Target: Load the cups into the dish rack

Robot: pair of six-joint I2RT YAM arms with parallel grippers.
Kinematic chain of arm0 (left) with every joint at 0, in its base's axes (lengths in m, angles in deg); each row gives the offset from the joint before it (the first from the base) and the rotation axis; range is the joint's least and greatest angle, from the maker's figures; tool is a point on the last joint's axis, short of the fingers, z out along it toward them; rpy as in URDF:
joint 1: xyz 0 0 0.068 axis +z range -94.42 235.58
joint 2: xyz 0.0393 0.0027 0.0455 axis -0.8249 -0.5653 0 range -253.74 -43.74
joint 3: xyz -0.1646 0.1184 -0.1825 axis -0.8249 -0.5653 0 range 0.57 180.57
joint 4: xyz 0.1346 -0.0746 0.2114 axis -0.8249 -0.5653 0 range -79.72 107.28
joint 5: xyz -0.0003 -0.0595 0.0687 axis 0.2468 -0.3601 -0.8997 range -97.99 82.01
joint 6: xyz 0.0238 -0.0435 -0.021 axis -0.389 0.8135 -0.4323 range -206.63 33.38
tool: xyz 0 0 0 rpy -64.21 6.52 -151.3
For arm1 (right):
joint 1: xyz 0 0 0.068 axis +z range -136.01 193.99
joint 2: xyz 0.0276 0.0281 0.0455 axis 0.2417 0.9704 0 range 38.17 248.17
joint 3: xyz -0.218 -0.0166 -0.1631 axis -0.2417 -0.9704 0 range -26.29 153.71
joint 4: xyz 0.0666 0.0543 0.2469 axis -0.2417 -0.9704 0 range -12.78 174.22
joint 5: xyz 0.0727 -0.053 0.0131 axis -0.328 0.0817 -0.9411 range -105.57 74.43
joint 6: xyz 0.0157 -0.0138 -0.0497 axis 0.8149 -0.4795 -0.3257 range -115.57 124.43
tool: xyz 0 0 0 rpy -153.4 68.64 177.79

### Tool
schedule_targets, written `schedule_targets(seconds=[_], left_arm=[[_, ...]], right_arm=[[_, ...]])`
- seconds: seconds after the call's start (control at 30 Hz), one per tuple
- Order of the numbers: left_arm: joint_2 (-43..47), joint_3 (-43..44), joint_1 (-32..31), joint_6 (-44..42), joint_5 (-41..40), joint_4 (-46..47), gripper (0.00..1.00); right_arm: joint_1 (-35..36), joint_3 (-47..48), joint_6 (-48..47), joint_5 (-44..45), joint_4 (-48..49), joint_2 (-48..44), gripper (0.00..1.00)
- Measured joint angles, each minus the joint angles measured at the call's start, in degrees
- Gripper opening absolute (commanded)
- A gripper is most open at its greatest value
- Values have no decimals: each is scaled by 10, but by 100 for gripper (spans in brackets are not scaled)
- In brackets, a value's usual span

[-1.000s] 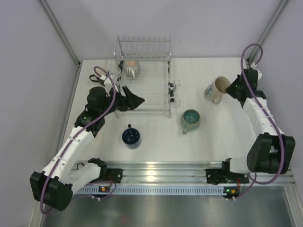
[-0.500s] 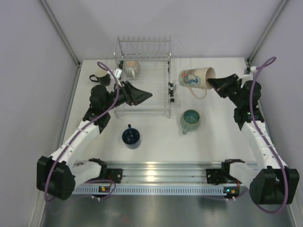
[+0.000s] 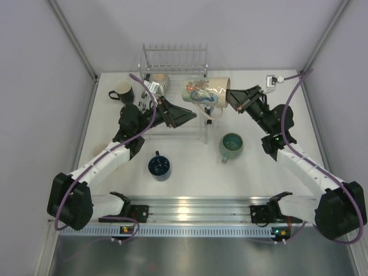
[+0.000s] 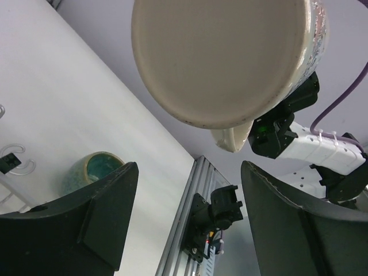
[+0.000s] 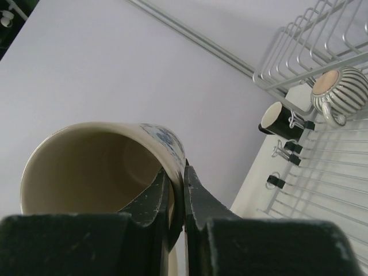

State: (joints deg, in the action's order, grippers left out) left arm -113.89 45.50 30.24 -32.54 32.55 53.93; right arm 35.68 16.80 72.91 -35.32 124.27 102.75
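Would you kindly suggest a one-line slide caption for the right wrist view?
Right pincer clamps the rim of the cream mug, with the dish rack and its ribbed cup beyond.

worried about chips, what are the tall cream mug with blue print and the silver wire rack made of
Tall cream mug: likely glazed ceramic, glossy with a thick rim. Silver wire rack: probably chromed or stainless steel, thin shiny rods.
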Motion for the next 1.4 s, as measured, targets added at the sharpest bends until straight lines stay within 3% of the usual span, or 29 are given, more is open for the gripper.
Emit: schedule_targets(seconds=[0.4,0.57,0.67,0.73,0.9,1.03,1.2,1.4], left_arm=[[-61,33,-62,0,-27,115,76],[-93,32,-78,36,-31,196,64],[-105,32,-77,58,-33,233,46],[-110,32,-78,68,-33,252,44],[-111,32,-78,80,-33,276,65],[-111,32,-78,86,-30,279,68],[-127,33,-78,95,-26,291,57],[-137,33,-88,105,-27,297,12]], right_arm=[[45,0,14,32,42,23,0],[52,0,30,35,71,34,0],[55,0,35,43,85,39,0],[55,0,40,53,96,43,0],[55,0,54,46,129,61,0],[55,0,78,32,170,91,0],[55,0,95,27,201,113,0],[55,0,95,41,209,117,0]])
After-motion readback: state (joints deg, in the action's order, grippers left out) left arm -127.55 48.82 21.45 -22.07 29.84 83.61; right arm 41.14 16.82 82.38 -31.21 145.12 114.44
